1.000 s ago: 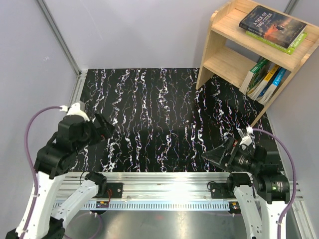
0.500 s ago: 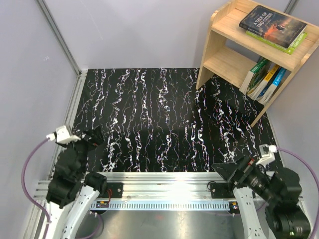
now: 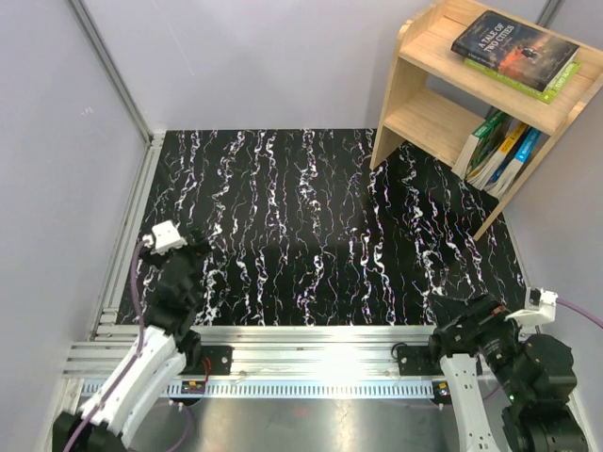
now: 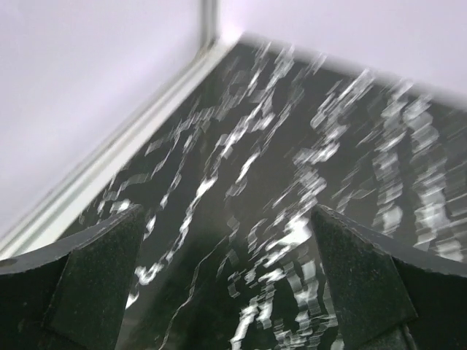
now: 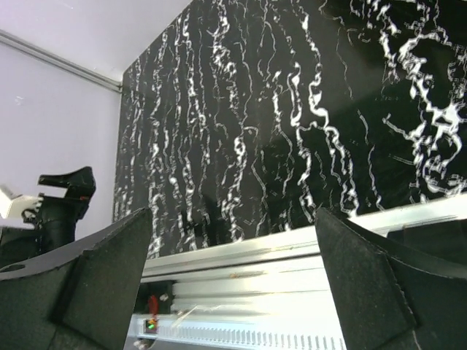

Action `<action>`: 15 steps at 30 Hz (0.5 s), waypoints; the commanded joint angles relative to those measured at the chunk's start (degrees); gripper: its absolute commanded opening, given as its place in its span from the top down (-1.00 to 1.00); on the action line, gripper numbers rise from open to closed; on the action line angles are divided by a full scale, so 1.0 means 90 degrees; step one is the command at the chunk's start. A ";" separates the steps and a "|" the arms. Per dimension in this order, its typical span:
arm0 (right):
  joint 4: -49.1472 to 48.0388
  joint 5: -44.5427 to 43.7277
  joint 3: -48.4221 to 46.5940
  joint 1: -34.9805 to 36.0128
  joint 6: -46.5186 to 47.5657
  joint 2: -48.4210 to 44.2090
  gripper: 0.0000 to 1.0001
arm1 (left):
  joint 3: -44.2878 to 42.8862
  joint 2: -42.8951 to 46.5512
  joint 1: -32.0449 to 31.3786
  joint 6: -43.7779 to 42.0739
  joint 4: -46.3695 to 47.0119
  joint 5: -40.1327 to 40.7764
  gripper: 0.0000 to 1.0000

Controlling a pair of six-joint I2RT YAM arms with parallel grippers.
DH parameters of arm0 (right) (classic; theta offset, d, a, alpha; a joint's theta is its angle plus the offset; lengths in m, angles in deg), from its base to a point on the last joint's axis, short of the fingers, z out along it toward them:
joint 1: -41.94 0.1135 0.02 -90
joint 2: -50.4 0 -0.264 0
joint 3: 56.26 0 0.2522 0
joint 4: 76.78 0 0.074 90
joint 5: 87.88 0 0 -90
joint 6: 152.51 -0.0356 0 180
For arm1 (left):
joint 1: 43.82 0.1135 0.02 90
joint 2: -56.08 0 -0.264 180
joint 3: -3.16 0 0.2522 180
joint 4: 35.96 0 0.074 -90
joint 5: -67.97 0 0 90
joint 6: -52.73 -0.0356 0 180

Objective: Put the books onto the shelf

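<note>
The wooden shelf (image 3: 426, 45) stands at the counter's (image 3: 311, 207) far right corner, against the wall. Two books lie stacked flat on its top tier: a dark book (image 3: 509, 42) titled "A Tale of Two Cities" on a green book (image 3: 556, 83). The other books (image 3: 504, 151) stand on the lower tier at its right end, leaning, with green, yellow and blue edges showing. No book lies on the black, white-veined counter. Both arms sit low at the near edge, by the metal rail (image 3: 311, 341), well apart from the shelf. The left fingers (image 4: 95, 281) are spread wide over the counter's left side with nothing between them. The right fingers (image 5: 365, 281) are likewise spread and empty, above the rail.
</note>
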 commanded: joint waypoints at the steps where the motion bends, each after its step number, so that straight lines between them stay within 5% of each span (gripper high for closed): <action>1: -0.0977 -0.0058 0.0601 0.0031 0.0442 -0.0515 -1.00 | 0.0441 -0.1218 0.0401 0.0201 0.2430 0.0238 -0.97; 6: -0.2135 0.0667 0.1354 0.0031 0.1966 -0.0674 -1.00 | 0.0539 -0.3587 0.1475 0.0331 0.4311 -0.0326 -0.97; 15: -0.4085 0.0501 0.2506 0.0031 0.2426 -0.0195 -0.99 | 0.0392 -0.5682 0.1965 -0.1037 0.6178 -0.3949 -0.97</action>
